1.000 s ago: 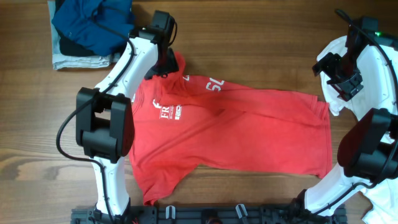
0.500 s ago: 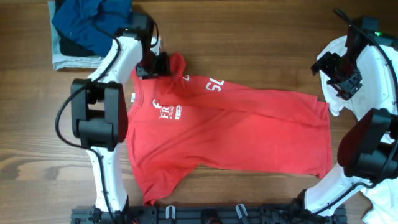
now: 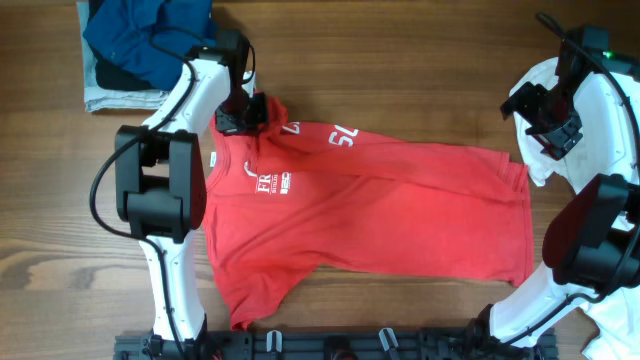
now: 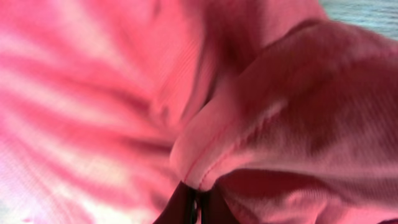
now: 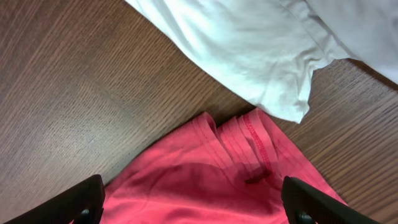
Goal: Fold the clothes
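One red T-shirt [image 3: 380,210] lies mid-table, its far-left edge drawn slightly nearer than before, pinched by the left gripper [image 3: 246,112]. One white shirt [image 5: 249,50] lies at the right, beside the right gripper [image 3: 555,133], fingers [image 5: 81,199] spread

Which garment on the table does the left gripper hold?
The red T-shirt with white lettering: the left gripper pinches a fold of it. The white shirt and the blue garment lie apart from it.
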`<state>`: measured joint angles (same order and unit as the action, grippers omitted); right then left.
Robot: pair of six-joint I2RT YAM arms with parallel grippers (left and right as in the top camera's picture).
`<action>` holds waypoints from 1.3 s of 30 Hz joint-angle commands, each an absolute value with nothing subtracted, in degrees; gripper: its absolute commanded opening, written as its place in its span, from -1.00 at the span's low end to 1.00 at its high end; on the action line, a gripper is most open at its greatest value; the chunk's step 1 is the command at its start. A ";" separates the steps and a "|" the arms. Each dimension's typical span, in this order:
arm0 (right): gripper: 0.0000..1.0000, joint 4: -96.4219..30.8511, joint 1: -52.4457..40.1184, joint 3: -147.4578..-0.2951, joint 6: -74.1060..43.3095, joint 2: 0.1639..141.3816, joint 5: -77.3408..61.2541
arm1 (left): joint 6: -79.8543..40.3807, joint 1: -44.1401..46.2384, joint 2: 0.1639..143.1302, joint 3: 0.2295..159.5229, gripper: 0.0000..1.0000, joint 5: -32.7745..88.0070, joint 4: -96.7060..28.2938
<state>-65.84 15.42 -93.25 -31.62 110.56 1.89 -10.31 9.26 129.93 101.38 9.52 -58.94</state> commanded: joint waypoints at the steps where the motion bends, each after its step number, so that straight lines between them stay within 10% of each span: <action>1: 0.83 -65.47 15.18 -93.27 -31.51 110.24 0.82 | -18.72 9.21 123.26 101.14 -0.92 1.61 -64.05; 21: 0.83 -64.99 12.91 -93.27 -31.44 110.24 -0.01 | -30.74 9.26 120.53 101.14 -0.92 -2.92 -85.69; 23: 0.83 -64.97 12.91 -93.27 -31.40 110.24 0.01 | -30.70 9.26 120.53 101.14 -0.66 -5.50 -82.30; 27: 0.83 -64.88 12.91 -93.27 -29.30 110.24 0.01 | -18.81 9.26 120.55 101.14 0.60 -6.72 -70.81; 39: 0.83 -64.36 12.91 -93.27 -28.56 110.24 -0.05 | -2.04 9.26 126.23 101.08 0.38 2.79 -64.14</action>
<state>-64.47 13.10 -93.25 -30.06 110.56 0.43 -5.02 9.26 123.90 101.30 1.06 -63.81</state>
